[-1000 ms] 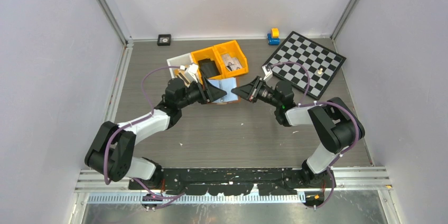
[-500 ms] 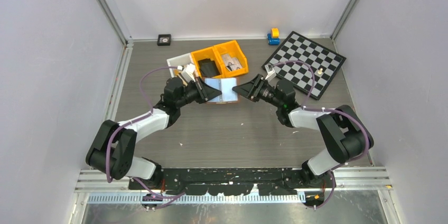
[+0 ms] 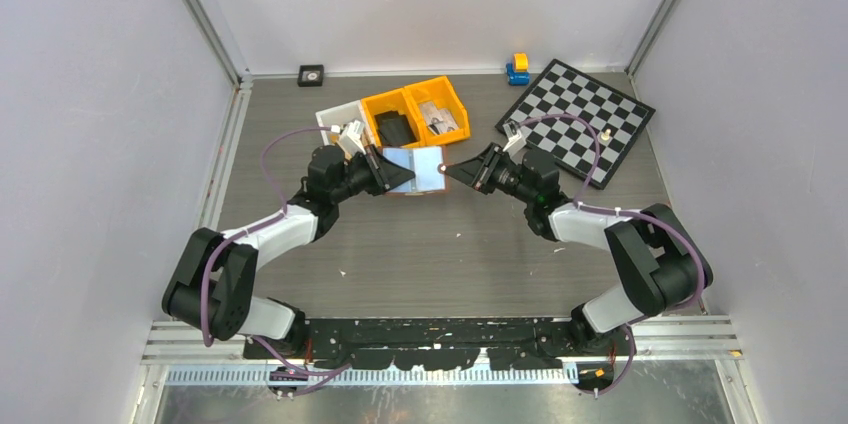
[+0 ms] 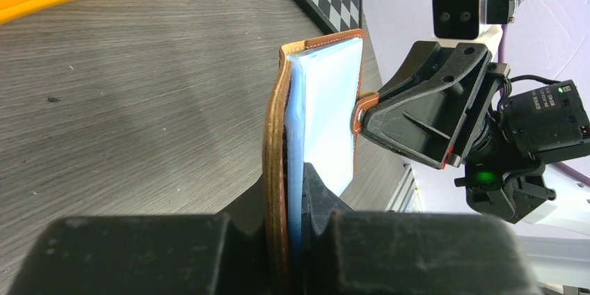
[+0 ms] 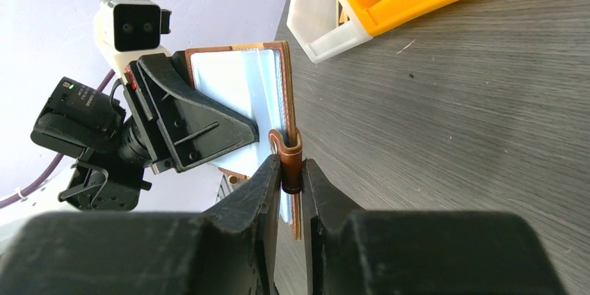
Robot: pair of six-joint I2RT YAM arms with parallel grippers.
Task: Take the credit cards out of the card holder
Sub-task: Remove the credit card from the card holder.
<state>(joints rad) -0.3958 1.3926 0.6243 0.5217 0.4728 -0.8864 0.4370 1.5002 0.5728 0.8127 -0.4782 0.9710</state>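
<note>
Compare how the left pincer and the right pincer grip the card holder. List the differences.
The left pincer clamps the card holder across its leather cover and pale blue inside. The right pincer pinches only the small snap tab. The left pincer takes one edge of the holder, and the right pincer takes the opposite edge. Shared: both are shut on the same holder and face each other.

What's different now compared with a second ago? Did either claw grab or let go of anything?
The left gripper closed on the left edge of the card holder, which shifted slightly left and opened out flatter. The right gripper was already shut and still pinches the holder's snap tab, so the open holder is now held between both. The yellow bins and the chessboard stayed put.
</note>
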